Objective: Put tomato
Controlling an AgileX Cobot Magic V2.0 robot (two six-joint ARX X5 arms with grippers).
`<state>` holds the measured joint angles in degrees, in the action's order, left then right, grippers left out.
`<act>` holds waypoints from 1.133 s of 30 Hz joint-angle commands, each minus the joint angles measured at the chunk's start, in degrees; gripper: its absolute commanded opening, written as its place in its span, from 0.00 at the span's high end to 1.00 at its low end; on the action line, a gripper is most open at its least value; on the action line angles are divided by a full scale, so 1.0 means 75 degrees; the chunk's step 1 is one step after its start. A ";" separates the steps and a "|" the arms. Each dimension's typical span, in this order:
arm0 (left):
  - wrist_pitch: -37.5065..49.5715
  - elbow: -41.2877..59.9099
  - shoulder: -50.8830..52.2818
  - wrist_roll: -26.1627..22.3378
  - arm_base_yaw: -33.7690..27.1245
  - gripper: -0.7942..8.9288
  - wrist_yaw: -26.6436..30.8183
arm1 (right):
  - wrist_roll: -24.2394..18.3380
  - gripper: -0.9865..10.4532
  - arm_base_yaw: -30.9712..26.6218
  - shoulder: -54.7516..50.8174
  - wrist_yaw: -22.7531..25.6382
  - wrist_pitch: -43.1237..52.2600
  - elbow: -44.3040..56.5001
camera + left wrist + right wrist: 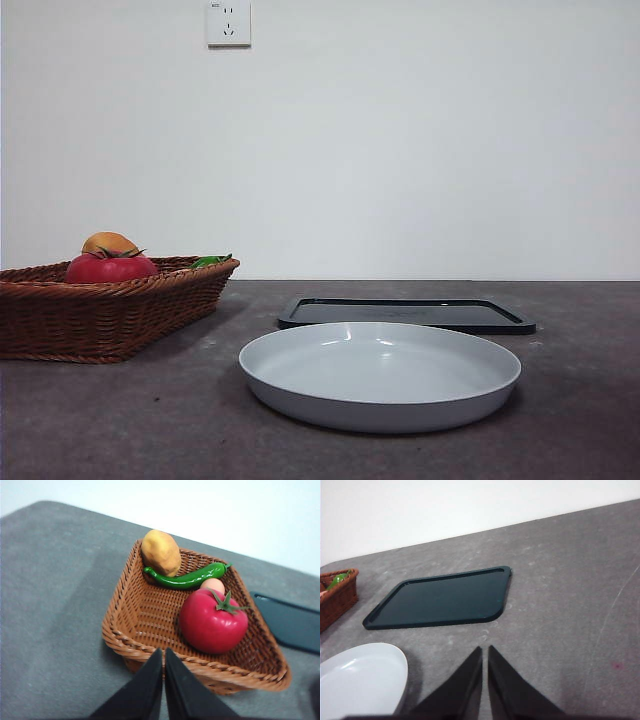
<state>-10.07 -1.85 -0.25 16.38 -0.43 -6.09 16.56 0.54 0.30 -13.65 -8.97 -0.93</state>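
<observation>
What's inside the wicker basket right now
The basket holds a red tomato, a green chili pepper, a tan potato, and a small pinkish item mostly hidden behind the tomato, so I can't identify it.

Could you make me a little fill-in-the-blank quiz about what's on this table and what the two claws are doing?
1. The tomato lies in the ____, beside a green pepper and a potato.
2. The plate in front of the black tray is ____, with nothing on it.
3. The left claw hangs in front of the basket with its jaws ____.
4. The right claw, jaws shut, holds ____.

Missing words: basket; empty; shut; nothing
</observation>
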 commanded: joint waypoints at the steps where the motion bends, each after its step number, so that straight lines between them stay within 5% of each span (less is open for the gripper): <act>1: -0.0140 0.0122 0.0009 0.0723 -0.0006 0.91 0.0009 | 0.0498 0.91 0.0012 -0.0012 -0.0050 -0.0087 0.0003; 19: -0.1897 -0.2025 -0.0283 0.1475 -0.0003 0.91 -0.0122 | 0.0694 0.91 0.0012 0.0373 -0.0187 -0.1239 -0.2008; 34: -0.3675 -0.5278 -0.2987 -0.0568 0.0003 0.91 -0.2052 | -0.1125 0.91 0.0012 0.3392 -0.1107 -0.4042 -0.6024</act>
<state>-37.39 -39.68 -21.65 16.14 -0.40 -20.53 11.33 0.54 24.71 -21.61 -38.65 -44.40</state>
